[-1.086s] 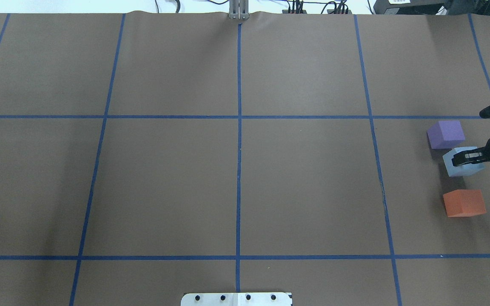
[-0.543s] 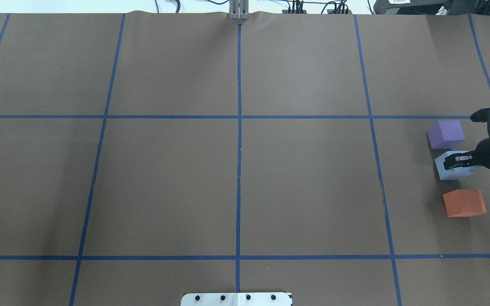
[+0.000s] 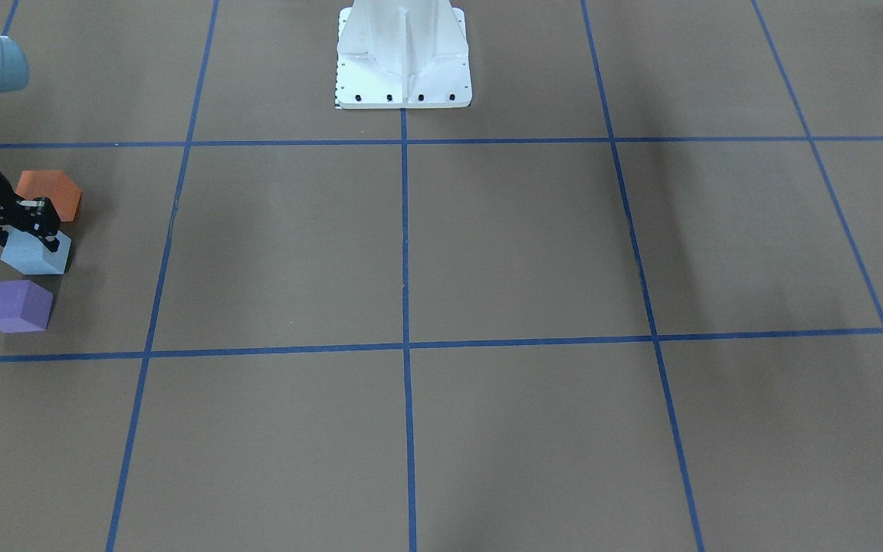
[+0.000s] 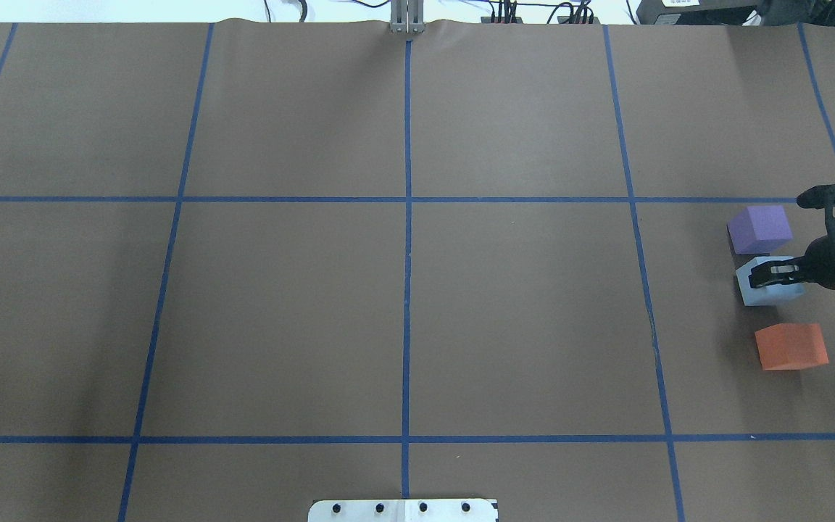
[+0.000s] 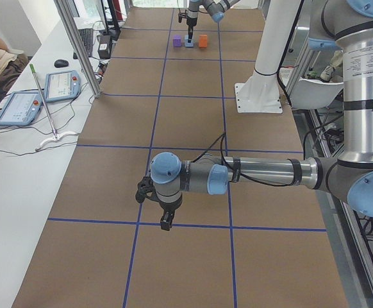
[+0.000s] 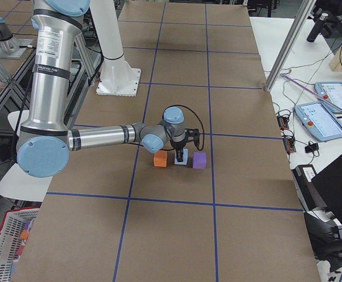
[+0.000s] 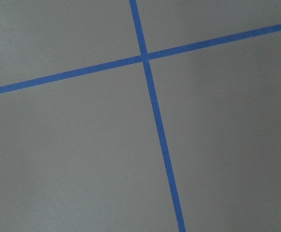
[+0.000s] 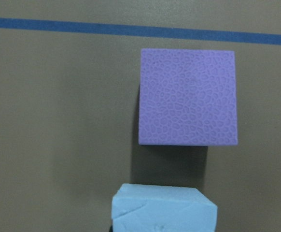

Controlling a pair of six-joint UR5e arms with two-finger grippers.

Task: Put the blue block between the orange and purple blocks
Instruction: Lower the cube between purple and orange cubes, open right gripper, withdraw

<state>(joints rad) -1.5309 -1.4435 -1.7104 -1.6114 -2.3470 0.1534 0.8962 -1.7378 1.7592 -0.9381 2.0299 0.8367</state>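
Observation:
The light blue block is between the purple block and the orange block, closer to the purple one. My right gripper is opening around the blue block from above, low over the table at the far right. The front-facing view shows the same row: orange, blue, purple. The right wrist view shows the purple block beyond the blue block. My left gripper hangs over bare table far from the blocks; I cannot tell whether it is open or shut.
Brown paper with blue tape grid lines covers the table. The white robot base stands at the middle of the robot's side. The blocks lie near the table's right edge.
My right gripper has carried the blue block a little leftward in the overhead view, still in the gap between the purple and orange blocks.

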